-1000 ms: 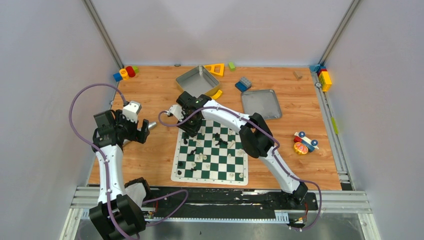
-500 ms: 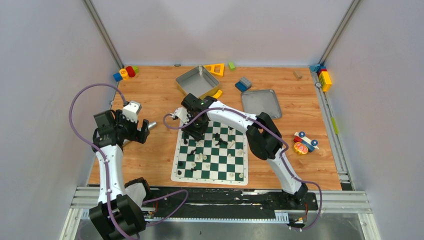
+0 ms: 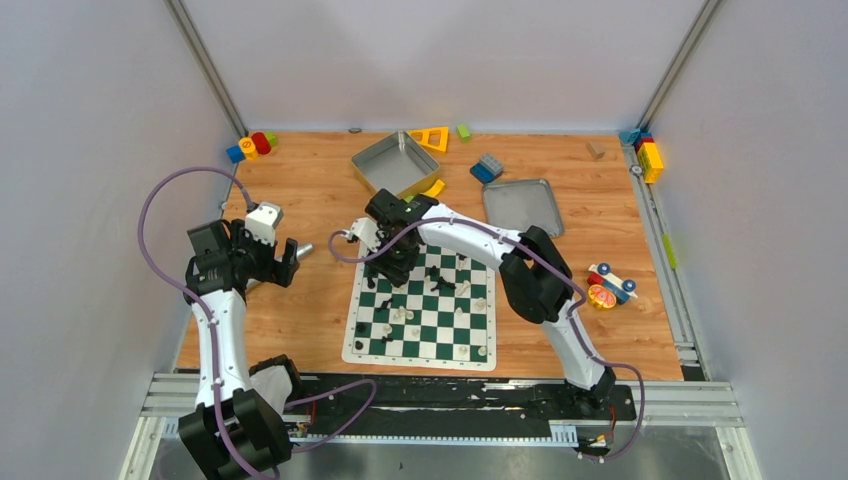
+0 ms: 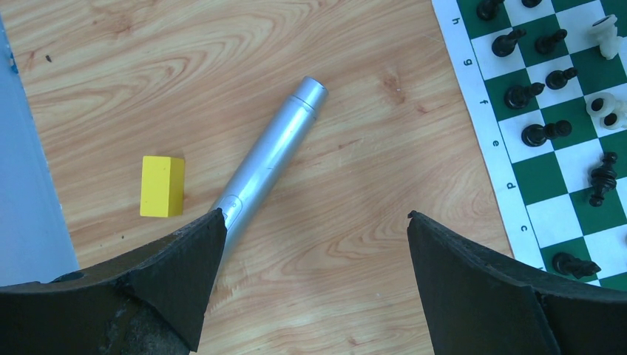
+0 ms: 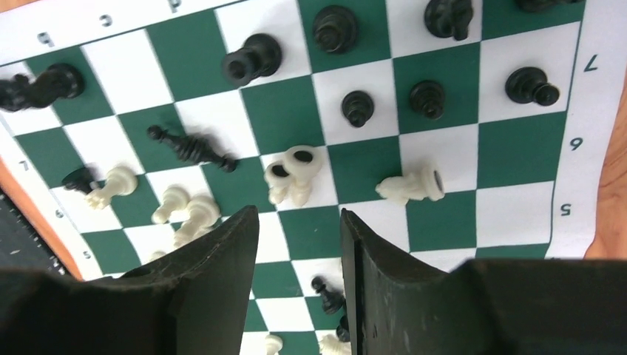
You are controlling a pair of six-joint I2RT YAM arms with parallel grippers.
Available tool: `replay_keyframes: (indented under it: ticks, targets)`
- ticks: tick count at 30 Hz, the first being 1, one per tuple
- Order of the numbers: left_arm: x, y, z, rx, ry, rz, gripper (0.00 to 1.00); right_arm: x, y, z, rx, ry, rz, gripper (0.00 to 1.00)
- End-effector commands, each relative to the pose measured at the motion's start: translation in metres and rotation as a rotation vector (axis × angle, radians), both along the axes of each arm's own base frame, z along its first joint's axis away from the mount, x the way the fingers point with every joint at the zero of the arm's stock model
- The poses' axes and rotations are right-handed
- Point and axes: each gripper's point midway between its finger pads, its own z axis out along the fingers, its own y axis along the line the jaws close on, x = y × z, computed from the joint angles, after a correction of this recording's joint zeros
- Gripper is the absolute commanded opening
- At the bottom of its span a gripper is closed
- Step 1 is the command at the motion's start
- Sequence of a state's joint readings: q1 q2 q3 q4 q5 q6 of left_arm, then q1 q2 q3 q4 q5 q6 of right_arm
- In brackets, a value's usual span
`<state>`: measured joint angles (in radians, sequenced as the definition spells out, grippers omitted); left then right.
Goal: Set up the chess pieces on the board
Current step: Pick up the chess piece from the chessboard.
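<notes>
Standing on the wooden worktop (image 3: 320,190) beyond the green-and-white checked board (image 3: 352,352), a deep square grey metal tin (image 3: 393,162) and a shallow grey metal tray (image 3: 522,207) each show a bare metal floor. Black and cream plastic chess pieces (image 3: 436,275) lie scattered on the board, several toppled. The right tool (image 3: 392,262) hovers over the board's far left corner, jaws apart, nothing between. The left tool (image 3: 283,255) hangs left of the board, jaws spread wide, gripping nothing. Only the left wrist view reveals a yellow block (image 4: 162,186) beside a silver metal cylinder (image 4: 270,166).
</notes>
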<state>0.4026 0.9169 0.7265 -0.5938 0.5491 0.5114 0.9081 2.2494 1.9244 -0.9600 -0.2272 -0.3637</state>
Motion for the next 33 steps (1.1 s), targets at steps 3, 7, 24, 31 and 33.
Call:
replay_keyframes:
  ticks: [3,7,24,31,33]
  targets:
    - [0.004,0.001,0.005,-0.008,-0.027,0.006,1.00,-0.027,0.020,0.044,0.137,-0.043,0.102,0.45]
    - [0.004,0.003,0.006,-0.005,-0.026,0.021,1.00,-0.047,0.028,0.038,0.140,-0.032,0.162,0.45]
    - [0.002,0.004,0.006,0.004,-0.029,0.020,1.00,-0.049,0.037,-0.002,0.062,-0.130,0.365,0.48]
    - [0.002,0.003,0.006,0.004,-0.027,0.018,1.00,-0.052,0.033,-0.008,0.069,-0.138,0.450,0.48]
    - [0.002,0.003,0.006,0.004,-0.027,0.017,1.00,-0.052,0.034,-0.009,0.075,-0.144,0.465,0.48]
